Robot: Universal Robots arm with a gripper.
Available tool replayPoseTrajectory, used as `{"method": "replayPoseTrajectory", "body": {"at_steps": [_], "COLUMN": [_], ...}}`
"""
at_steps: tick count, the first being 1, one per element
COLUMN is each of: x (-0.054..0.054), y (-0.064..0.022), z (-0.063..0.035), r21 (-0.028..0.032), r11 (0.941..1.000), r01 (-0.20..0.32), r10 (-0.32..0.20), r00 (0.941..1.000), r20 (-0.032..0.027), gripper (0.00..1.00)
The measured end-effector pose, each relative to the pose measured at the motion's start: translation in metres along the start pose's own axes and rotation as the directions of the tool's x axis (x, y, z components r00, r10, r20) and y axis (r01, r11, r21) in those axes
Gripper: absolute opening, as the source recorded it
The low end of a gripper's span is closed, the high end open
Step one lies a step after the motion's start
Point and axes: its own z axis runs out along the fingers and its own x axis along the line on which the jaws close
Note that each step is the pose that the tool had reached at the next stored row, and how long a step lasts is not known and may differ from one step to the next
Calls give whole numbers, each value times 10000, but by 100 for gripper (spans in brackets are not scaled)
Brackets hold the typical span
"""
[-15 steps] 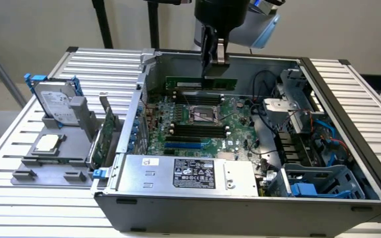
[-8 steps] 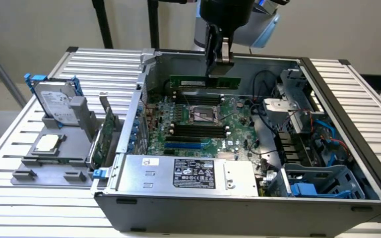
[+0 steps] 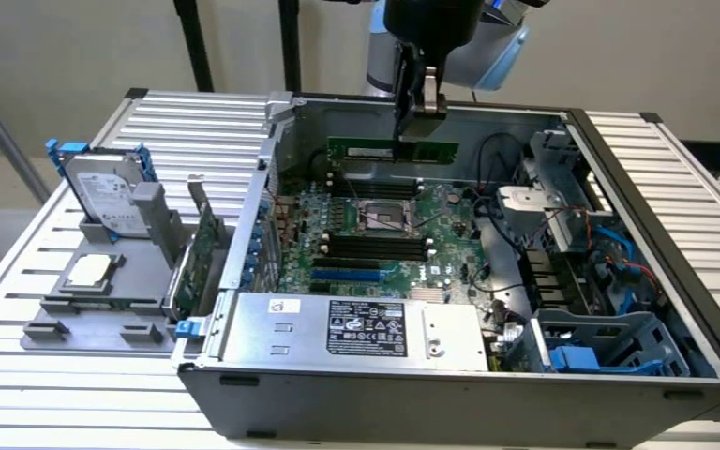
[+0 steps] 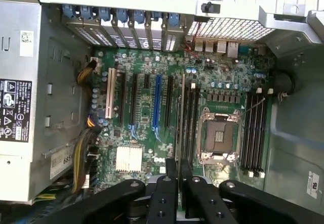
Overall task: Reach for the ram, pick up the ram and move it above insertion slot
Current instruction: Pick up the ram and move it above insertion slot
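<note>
Gripper (image 3: 418,112): jaws closed on the ram's top edge, above the open computer case (image 3: 660,375).
Ram (image 3: 393,150): held level over the motherboard (image 3: 373,234), above the near memory slots.
Exterior view: hard drive (image 3: 100,192) and expansion card (image 3: 205,246) stand in a holder on the bench (image 3: 35,394).
Wrist view: ram (image 4: 178,128) edge-on between the fingers (image 4: 166,196), beside the CPU socket (image 4: 218,140).

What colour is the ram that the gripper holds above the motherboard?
Green, with a pale label strip; the ram shows best in the exterior view, held by the gripper.
</note>
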Motion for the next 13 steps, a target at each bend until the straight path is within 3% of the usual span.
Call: {"method": "replayPoseTrajectory", "body": {"at_steps": [13], "x": [-64], "y": [-46], "z": [41], "r21": [9], "r11": [9994], "r01": [-350], "r10": [350], "r00": [9994], "r20": [15], "gripper": [14]}}
